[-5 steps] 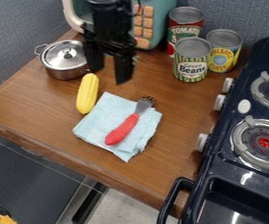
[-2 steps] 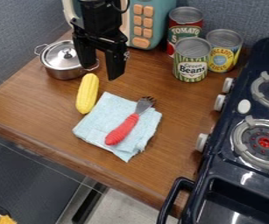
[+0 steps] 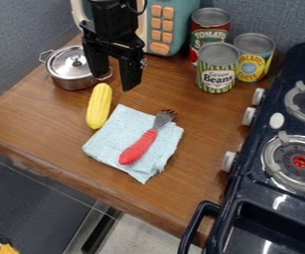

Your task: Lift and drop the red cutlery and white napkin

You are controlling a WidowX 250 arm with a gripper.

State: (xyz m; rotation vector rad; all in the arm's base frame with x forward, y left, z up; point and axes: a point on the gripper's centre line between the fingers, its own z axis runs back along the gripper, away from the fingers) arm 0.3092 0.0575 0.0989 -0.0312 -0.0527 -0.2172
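Hanging over the wooden counter (image 3: pixel 197 129), my black gripper (image 3: pixel 114 82) with its two fingers parted, red-handled fork (image 3: pixel 138 147) lying diagonally on the light blue napkin (image 3: pixel 118 130), tines toward the cans (image 3: pixel 215 69), yellow corn (image 3: pixel 99 106) just beside the napkin, lidded metal pot (image 3: pixel 72 67) near the corn.

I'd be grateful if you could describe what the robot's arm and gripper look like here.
The visible part of the arm is black and blocky, with a thin dark cable looping beside it. The gripper is black too, with two long, flat-sided fingers and a small pale, metallic-looking detail at one side.
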